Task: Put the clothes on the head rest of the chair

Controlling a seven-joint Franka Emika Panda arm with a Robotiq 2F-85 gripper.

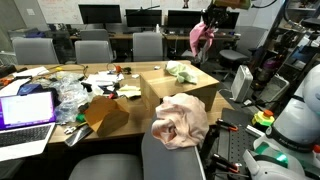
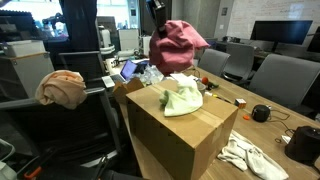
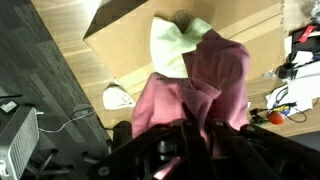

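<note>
Crumpled soft pink cloth (image 3: 195, 95) dangles from pincer (image 3: 187, 128) over cardboard box (image 2: 180, 140).

- A large closed cardboard box (image 1: 190, 88) stands at one end of the wooden counter (image 1: 135, 68).
- An open laptop (image 1: 25, 110), its screen glowing purple, sits at a near corner.
- A smaller open brown carton (image 1: 105, 115) lies by the near edge, between the laptop and the box.
- Crumpled clear plastic (image 1: 70, 95) lies behind the laptop.
- A small black round object (image 2: 262, 113) rests on bare wood.
- Dark monitors (image 1: 100, 14) stand beyond the far edge.
</note>
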